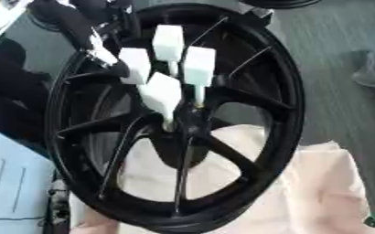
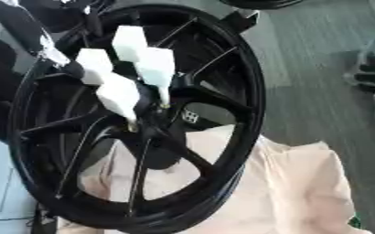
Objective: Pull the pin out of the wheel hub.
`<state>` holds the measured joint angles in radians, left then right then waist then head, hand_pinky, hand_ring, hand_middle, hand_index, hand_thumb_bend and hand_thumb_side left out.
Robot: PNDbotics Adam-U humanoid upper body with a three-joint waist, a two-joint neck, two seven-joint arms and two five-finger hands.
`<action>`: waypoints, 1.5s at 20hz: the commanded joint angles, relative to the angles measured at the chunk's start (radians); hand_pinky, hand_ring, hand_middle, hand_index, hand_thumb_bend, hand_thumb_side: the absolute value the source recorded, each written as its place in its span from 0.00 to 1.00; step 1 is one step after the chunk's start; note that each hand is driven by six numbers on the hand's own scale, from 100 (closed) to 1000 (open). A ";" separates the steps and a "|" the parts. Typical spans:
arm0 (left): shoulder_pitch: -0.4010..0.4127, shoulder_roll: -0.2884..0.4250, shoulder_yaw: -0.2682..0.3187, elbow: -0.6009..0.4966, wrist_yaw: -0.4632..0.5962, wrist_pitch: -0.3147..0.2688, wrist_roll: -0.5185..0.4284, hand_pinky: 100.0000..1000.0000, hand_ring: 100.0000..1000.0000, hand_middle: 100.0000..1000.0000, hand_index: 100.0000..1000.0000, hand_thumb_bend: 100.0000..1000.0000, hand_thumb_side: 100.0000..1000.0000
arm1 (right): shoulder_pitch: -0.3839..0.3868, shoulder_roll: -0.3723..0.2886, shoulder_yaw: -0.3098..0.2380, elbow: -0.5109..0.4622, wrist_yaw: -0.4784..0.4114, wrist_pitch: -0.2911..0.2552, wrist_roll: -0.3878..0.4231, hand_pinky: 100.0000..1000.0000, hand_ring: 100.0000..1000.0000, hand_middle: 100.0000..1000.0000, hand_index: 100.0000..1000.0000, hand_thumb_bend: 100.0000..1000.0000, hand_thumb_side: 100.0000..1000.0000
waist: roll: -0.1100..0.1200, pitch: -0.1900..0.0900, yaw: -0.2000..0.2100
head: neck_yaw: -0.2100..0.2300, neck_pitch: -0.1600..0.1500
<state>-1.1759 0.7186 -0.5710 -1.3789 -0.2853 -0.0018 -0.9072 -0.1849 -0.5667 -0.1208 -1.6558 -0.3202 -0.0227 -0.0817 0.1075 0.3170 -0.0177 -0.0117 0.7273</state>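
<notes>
Left eye view. Black spoked wheel [image 1: 174, 114] fills most of the frame, standing tilted, its lower rim resting on a pale pink cloth [image 1: 318, 192]. Hub [image 1: 179, 132] sits at the middle where the spokes meet. 4 white block-headed pins [image 1: 168, 43] stick out of the hub area, heads clustered close together above the centre, thin shafts running down toward the hub. Left hand [image 1: 103, 55] comes in from the upper left on a black arm; black fingertips lie right against the leftmost white pin head [image 1: 135, 64]. Cannot tell whether the fingers pinch it or only touch it; they are blurred against the dark spokes. Grey floor [image 1: 334, 59] to the right. A pale blue sheet [image 1: 11, 183] at lower left.

Right eye view. Same wheel [image 2: 135, 119], shifted left in frame. Pin heads [image 2: 129, 42] again bunched above the hub [image 2: 147, 132], shafts still seated in it. Left hand [image 2: 53, 54] at upper left, fingertips meeting the leftmost head [image 2: 94, 65]; finger spread not readable. Pink cloth [image 2: 302, 192] under the lower rim. Right hand not seen in either view.
</notes>
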 commanded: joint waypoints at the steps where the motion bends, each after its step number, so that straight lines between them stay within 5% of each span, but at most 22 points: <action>1: -0.010 0.014 0.001 -0.001 -0.006 0.000 0.000 0.80 0.78 0.71 0.77 0.63 0.47 | -0.011 -0.032 -0.002 -0.006 0.005 -0.002 0.005 0.76 0.72 0.67 0.76 0.00 0.66 | -0.007 -0.028 -0.001 | -0.003 -0.006; 20: -0.010 0.019 -0.022 -0.087 -0.091 0.020 0.000 0.77 0.69 0.59 0.69 0.69 0.33 | -0.010 -0.033 0.002 -0.004 0.008 0.002 0.004 0.76 0.72 0.67 0.76 0.00 0.67 | -0.004 -0.029 -0.003 | 0.003 0.004; 24: -0.008 0.017 -0.027 -0.094 -0.112 0.026 0.000 0.76 0.68 0.58 0.68 0.65 0.32 | -0.010 -0.033 0.003 -0.004 0.009 0.003 0.005 0.76 0.72 0.67 0.76 0.00 0.67 | -0.004 -0.028 -0.003 | 0.005 0.006; 25: -0.008 0.016 -0.027 -0.093 -0.116 0.028 0.000 0.75 0.65 0.55 0.65 0.55 0.27 | -0.010 -0.033 0.002 -0.004 0.009 0.003 0.005 0.76 0.72 0.67 0.76 0.00 0.67 | -0.004 -0.028 -0.003 | 0.006 0.007; 30: -0.006 0.011 -0.028 -0.089 -0.138 0.049 0.000 0.72 0.61 0.50 0.57 0.42 0.08 | -0.009 -0.033 0.003 -0.005 0.012 0.005 0.004 0.76 0.72 0.67 0.76 0.00 0.67 | -0.005 -0.027 -0.004 | 0.010 0.010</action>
<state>-1.1692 0.7111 -0.6072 -1.4606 -0.4160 0.0403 -0.9079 -0.1853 -0.5670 -0.1151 -1.6499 -0.3133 -0.0183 -0.0783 0.1077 0.3170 -0.0207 -0.0053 0.7368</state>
